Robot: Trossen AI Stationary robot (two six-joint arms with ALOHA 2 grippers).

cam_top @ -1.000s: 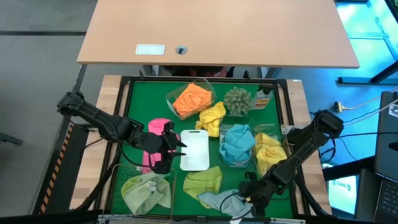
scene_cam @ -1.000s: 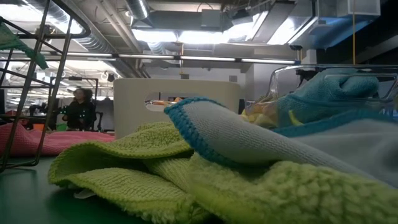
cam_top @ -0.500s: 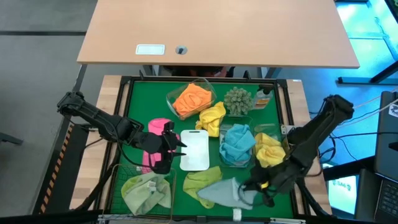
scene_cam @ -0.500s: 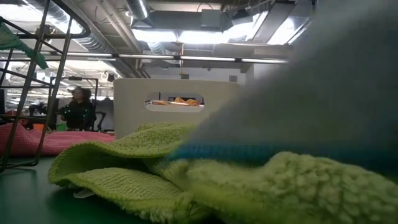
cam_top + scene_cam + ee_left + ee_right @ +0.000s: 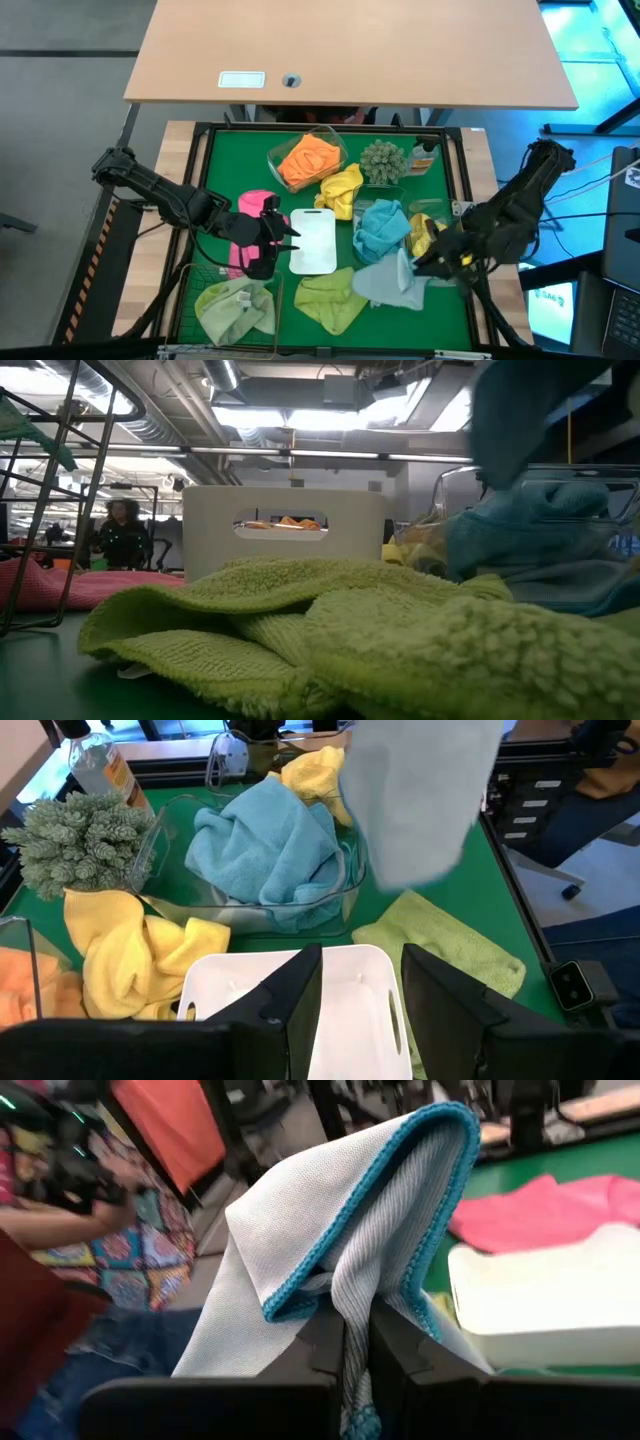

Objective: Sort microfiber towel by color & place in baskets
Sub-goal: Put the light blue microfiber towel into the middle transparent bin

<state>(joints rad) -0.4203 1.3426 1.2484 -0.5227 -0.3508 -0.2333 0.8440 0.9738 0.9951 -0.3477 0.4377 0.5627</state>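
A pale blue cloth with a teal edge (image 5: 340,1230) is pinched between the two dark fingers of the right gripper (image 5: 432,262) and is held up off the green mat (image 5: 225,170). It hangs to the right of the lime green fuzzy towel (image 5: 328,295) at the near edge. Just beyond it, a clear plastic tub (image 5: 170,830) is filled with a teal-blue towel (image 5: 382,226) (the same colour family, it seems). The carrying step looks under way; next the cloth should be moved over that tub and let go. The left gripper (image 5: 355,990) is kept waiting above the white rectangular tray (image 5: 315,240), fingers spread and empty. Farther back, an orange towel (image 5: 307,158) lies in another tub.
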